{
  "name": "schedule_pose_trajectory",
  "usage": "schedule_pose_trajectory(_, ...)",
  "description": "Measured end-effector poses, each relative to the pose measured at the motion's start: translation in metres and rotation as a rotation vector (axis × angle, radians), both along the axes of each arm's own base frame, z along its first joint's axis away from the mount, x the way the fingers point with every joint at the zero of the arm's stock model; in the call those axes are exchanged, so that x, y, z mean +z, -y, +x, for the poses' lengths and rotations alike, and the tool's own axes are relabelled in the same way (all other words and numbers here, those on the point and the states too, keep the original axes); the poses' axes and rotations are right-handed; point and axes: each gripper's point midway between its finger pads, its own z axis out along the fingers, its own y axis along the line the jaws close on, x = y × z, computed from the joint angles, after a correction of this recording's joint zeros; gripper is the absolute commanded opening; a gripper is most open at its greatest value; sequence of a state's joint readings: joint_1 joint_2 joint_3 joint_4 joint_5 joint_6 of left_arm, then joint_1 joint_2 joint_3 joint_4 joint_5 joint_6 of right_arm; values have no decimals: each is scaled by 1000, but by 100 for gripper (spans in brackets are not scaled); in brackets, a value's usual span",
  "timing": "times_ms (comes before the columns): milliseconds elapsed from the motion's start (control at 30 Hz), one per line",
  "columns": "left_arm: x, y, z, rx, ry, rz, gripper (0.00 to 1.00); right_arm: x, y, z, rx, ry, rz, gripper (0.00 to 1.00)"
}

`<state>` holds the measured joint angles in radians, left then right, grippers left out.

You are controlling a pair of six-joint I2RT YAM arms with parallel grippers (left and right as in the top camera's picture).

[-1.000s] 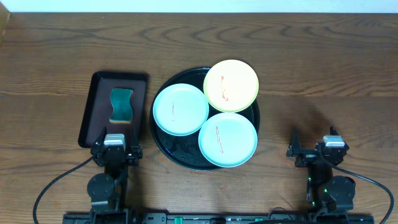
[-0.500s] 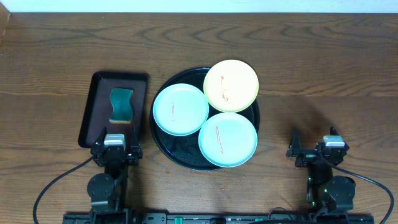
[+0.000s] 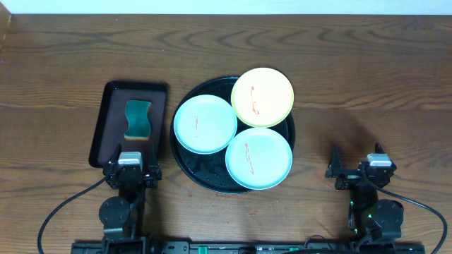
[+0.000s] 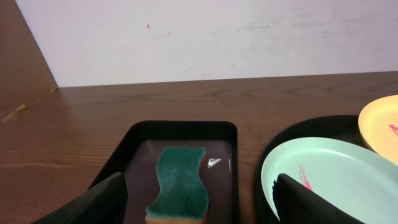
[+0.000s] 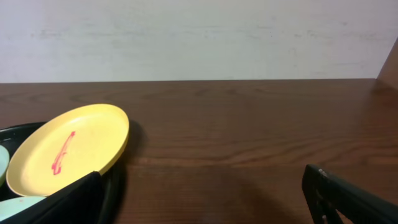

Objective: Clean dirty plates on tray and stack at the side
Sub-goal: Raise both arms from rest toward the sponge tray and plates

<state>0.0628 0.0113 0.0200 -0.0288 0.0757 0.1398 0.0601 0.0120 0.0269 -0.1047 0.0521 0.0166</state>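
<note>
Left tool (image 3: 132, 169) and right tool (image 3: 359, 171) gape wide, empty; the plates (image 3: 205, 124) on the tray (image 3: 203, 173) sit ahead between them.

No change shows between the earlier overhead pictures and now. The left gripper (image 3: 132, 168) and the right gripper (image 3: 357, 168) have not moved, and their jaws are spread as wide as before. Ahead of the fingers, the plates (image 3: 205, 124) lie on the tray (image 3: 205, 178) just as they did.
</note>
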Motion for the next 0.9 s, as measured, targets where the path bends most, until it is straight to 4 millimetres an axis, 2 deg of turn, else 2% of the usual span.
schedule_pose_trajectory(133,1,1,0,-4,2,-1,75,5,-1,0,5,21,2,99)
schedule_pose_trajectory(300,1,1,0,-3,-2,-40,75,27,-8,1,49,111,9,99)
schedule_pose_trajectory(467,0,4,0,-16,-41,-66,76,31,-11,1,61,109,9,99)
schedule_pose_trajectory(633,29,12,4,-61,-42,-76,75,45,-12,6,67,86,8,99)
schedule_pose_trajectory(767,59,17,11,-93,-65,-83,76,70,-14,13,74,85,9,99)
schedule_pose_trajectory(900,78,21,24,-120,-134,-95,76,95,-17,25,87,48,9,99)
